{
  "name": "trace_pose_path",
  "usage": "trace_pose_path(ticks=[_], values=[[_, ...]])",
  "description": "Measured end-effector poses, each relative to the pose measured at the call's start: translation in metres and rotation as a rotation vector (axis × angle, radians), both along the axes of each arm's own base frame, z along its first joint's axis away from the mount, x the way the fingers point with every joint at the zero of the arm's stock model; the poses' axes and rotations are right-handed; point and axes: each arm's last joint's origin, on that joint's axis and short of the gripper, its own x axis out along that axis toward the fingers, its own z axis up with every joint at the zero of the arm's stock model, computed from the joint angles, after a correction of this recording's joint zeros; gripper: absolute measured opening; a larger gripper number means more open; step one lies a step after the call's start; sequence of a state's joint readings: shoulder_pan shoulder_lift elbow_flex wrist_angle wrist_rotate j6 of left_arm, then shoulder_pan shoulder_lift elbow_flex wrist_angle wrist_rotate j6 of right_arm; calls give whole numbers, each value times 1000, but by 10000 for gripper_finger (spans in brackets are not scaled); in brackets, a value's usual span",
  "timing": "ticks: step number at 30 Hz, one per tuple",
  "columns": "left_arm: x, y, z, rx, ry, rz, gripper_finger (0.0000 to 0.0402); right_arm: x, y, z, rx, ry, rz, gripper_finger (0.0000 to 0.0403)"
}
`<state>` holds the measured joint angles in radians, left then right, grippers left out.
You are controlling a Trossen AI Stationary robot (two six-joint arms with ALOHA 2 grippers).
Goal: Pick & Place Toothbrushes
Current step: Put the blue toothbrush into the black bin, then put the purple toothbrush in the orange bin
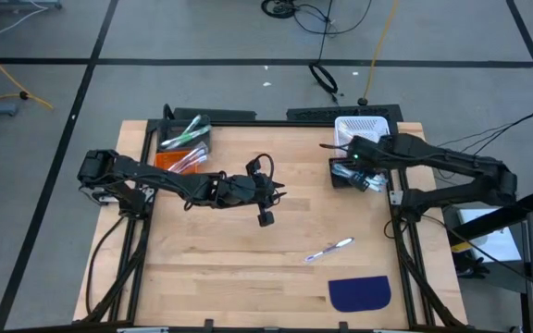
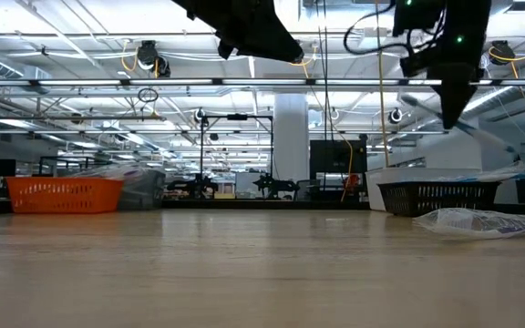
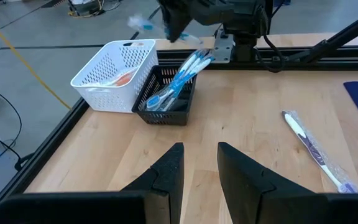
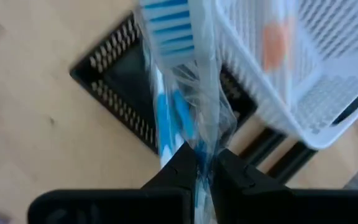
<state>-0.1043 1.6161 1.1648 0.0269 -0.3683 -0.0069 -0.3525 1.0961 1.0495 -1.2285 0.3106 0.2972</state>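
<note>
Right tool (image 4: 199, 163) pinches a wrapped blue toothbrush (image 4: 178, 56) by its middle above the black basket (image 3: 169, 99); loose wrapper may slip, missing it; left tool (image 3: 199, 163) waits spread over the counter (image 1: 220, 259).

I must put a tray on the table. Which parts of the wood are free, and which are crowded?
Free: the near left wood beside the blue mat, and the strip between the orange bin and the black basket. Crowded: the far right corner, where the right gripper holds a wrapped toothbrush over the baskets.

Table centre (image 1: 248, 250) open for passage — obstacles: bins at back corners, wrapped toothbrush (image 1: 329, 250), blue mat (image 1: 359, 293).
</note>
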Motion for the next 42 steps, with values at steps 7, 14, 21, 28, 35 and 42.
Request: trace_pose_path(ticks=[7, 14, 21, 28, 35, 42], values=[[0, 0, 0, -2, -1, 1, 99, 4, -19, -14, 231, 146, 12, 14], [0, 0, 0, 1, 0, -1, 99, 7, -42, -22, 326, 213, -4, 14], [0, 0, 0, 10, 4, -4, 99, 10, -57, -34, 379, 239, 12, 17], [0, 3, 0, 10, 5, 5, 99, 14, -65, -36, 345, 194, 38, 83], [0, 6, 0, 10, 5, 12, 99, 14, -65, -36, 346, 194, 37, 116], [0, 6, -1, 10, 9, 13, 99, 21, -57, -34, 475, 57, 81, 116]])
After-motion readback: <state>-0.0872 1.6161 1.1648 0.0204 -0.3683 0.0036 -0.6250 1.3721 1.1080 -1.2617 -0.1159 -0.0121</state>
